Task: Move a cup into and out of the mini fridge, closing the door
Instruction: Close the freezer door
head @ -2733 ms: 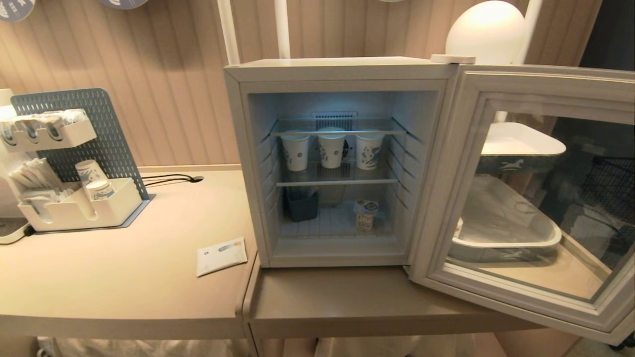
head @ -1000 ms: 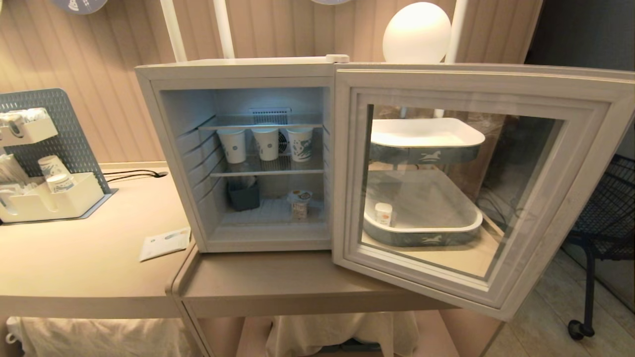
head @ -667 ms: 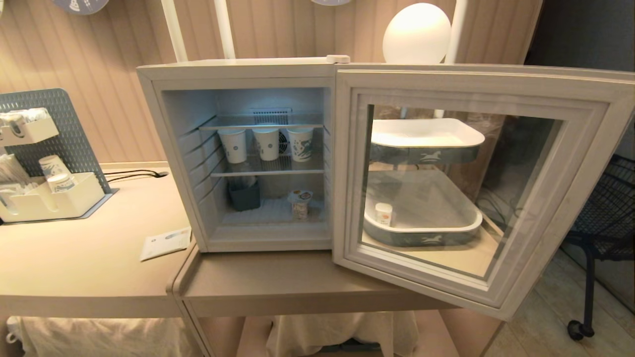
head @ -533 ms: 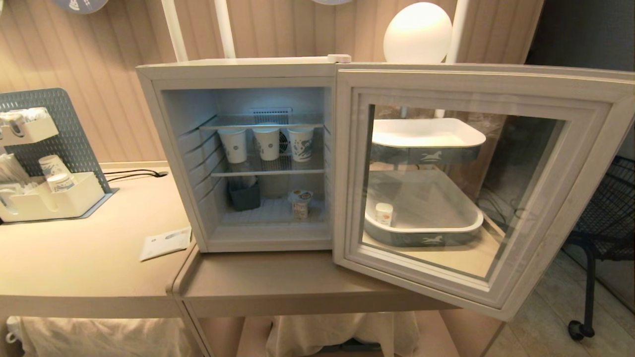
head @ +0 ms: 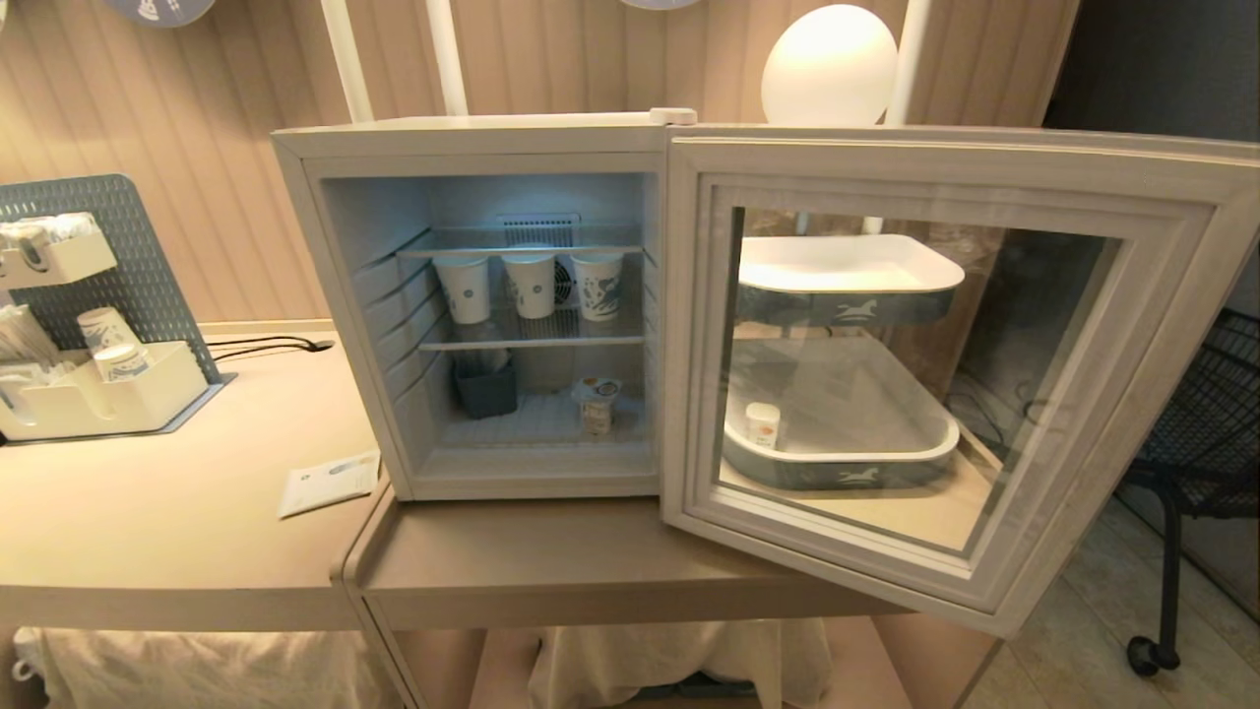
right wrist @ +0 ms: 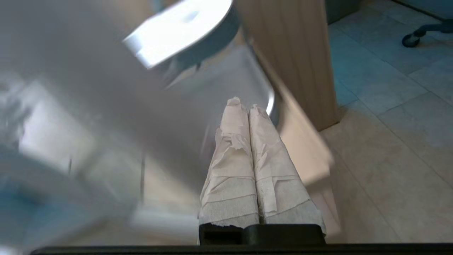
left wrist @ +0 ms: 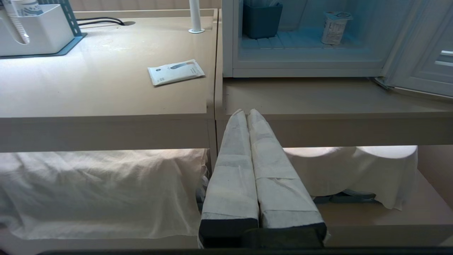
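Note:
The mini fridge (head: 472, 138) stands open on the lower table, lit inside. Its door (head: 945, 167) is swung wide to the right, glass facing me. The cup (head: 596, 404), a small white pot with an orange-marked top, sits on the fridge floor at the right; it also shows in the left wrist view (left wrist: 334, 27). Neither arm is in the head view. My left gripper (left wrist: 246, 111) is shut and empty, low in front of the table's front edge. My right gripper (right wrist: 244, 104) is shut and empty, before a blurred glassy surface beside floor tiles.
Three paper cups (head: 532, 286) stand on the fridge's lower glass shelf, a dark bin (head: 484, 386) below. Behind the door glass, a tiered tray (head: 847, 463) holds another small pot (head: 761, 423). A packet (head: 328, 483) and an organizer (head: 98, 394) are on the left table. A wheeled chair (head: 1201, 433) stands far right.
The whole picture slid left after the earliest frame, so the camera moved. Over the last second the head view holds still and nothing in it has shifted.

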`<state>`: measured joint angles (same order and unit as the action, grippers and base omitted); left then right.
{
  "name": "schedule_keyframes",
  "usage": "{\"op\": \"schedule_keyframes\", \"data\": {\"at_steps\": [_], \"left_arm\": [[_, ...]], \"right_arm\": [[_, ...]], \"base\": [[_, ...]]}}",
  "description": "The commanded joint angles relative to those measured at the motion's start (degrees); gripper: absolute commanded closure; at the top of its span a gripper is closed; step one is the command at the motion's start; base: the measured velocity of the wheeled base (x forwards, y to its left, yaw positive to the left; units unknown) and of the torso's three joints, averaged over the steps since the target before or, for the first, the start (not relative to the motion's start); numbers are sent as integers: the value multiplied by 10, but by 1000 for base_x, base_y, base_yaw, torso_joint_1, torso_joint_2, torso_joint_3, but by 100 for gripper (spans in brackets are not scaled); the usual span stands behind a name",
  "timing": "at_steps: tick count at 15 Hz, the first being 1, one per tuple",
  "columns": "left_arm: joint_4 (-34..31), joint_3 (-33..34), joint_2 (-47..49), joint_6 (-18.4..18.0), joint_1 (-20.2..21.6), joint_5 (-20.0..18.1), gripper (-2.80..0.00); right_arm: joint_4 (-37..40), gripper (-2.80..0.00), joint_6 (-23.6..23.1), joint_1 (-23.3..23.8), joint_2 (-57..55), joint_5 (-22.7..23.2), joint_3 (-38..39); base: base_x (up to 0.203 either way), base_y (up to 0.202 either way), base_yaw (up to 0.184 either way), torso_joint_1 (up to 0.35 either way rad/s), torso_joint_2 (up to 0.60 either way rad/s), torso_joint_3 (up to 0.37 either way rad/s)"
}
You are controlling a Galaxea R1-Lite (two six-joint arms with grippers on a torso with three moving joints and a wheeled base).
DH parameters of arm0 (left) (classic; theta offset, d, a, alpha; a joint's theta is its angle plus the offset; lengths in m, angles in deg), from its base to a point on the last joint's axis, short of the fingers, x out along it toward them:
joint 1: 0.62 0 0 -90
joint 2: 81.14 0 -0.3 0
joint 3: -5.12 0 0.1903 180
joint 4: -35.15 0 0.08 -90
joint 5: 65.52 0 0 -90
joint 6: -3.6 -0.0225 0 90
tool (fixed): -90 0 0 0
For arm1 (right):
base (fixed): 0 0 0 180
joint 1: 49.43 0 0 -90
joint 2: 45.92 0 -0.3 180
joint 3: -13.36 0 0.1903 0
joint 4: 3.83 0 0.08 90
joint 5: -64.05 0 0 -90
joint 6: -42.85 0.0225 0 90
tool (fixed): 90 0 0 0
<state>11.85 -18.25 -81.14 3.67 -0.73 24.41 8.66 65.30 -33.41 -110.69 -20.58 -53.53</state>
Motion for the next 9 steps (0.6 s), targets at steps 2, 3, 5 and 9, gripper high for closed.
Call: {"op": "schedule_keyframes", "data": {"at_steps": [2,3,5,9], "left_arm": [[0,0,-1,0,0,0,0],[0,1,-1,0,0,0,0],[0,1,-1,0,0,0,0],[0,1,-1,1,0,1,0]], "right_arm": [[-33,0,45,163,-214,190,-120],[-38,0,66,192,-222,272,-133],[-33,0,129,241,-241,451,-166],[90,0,239,289,-364,691,-306]], "base": [[0,0,0,0,0,0],[0,0,0,0,0,0],[0,0,0,0,0,0],[0,0,0,0,0,0]]}}
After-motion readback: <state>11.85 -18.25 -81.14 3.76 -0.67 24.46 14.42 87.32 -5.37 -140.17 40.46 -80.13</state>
